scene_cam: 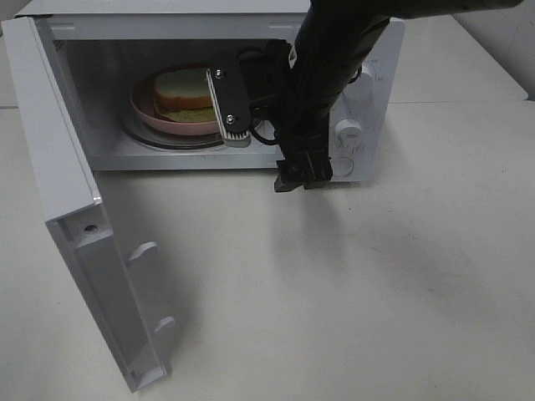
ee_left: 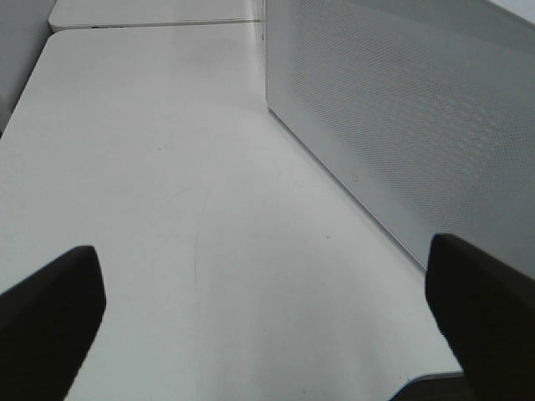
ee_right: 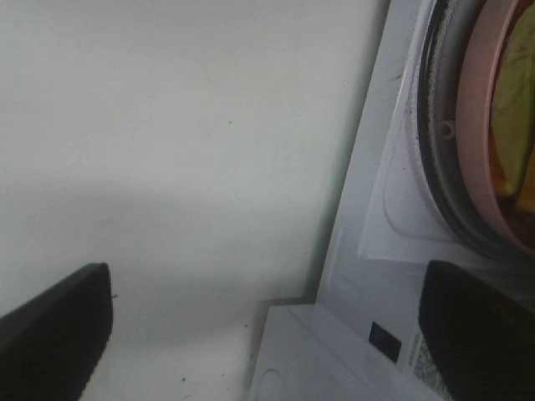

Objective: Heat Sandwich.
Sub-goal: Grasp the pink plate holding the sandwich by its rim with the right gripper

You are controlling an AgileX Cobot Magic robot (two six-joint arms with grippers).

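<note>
From the high camera, the sandwich (scene_cam: 185, 88) sits on its pink plate (scene_cam: 159, 117), on the glass turntable (scene_cam: 150, 139) inside the microwave oven (scene_cam: 380, 50). It is well inside the cavity, so the loading step looks finished. The door (scene_cam: 58, 142) is swung fully out to the left, which leaves the opening free for an arm to work. The right arm (scene_cam: 334, 58) comes down across that opening. One white-padded finger (scene_cam: 231, 113) hangs just in front of the plate's rim, and I cannot tell whether it touches the rim. The two knobs (scene_cam: 349, 132) are untouched behind the arm. The left arm does not show in this view.

In the left wrist view, the left end effector (ee_left: 267, 334) hovers over the bare desk (ee_left: 150, 184), spread fully wide and holding nothing. The door's perforated panel is just beside it. That position would suit pushing the door shut once the opening is free.

In the right wrist view, the right end effector (ee_right: 267, 330) is also spread fully wide and empty. Its fingers straddle the oven's front sill, and the plate's rim and the green filling lie ahead of them. Its wide spread and empty fingers suggest the plate has been let go. Backing straight out should keep the pads from dragging the plate.
</note>
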